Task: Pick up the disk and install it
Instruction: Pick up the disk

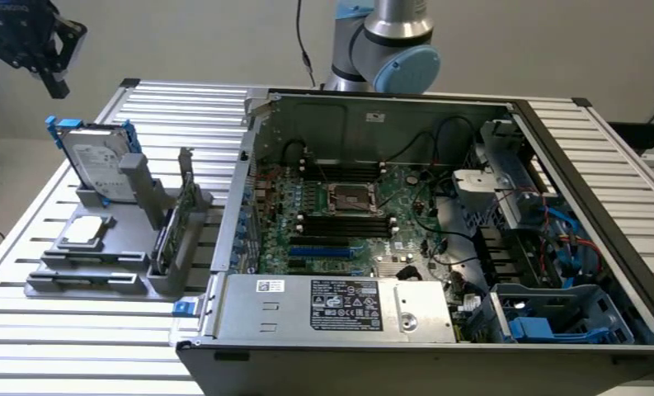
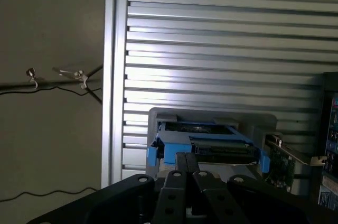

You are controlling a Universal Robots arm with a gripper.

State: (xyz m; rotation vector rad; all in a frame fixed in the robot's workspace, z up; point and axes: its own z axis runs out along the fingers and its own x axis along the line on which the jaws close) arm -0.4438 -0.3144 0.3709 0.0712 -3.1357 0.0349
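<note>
The disk [image 1: 93, 158] stands upright in a grey holder [image 1: 106, 272] on the slatted table, at the exterior view's left; it is silver-grey with a white label and blue rails. My gripper [image 1: 56, 87] hangs in the air above it and a little further to that view's left, apart from it and shut on nothing. In the wrist view the shut gripper [image 2: 188, 156] points down toward the blue-framed top edge of the disk [image 2: 203, 143].
The holder also carries a small silver processor chip lying flat and a green card [image 1: 172, 235] on edge, the green card [image 2: 280, 170] beside the disk. An open computer case [image 1: 437, 239] with blue drive bays [image 1: 547, 318] fills the exterior view's right. Cables lie on the floor beyond the table edge [image 2: 110, 76].
</note>
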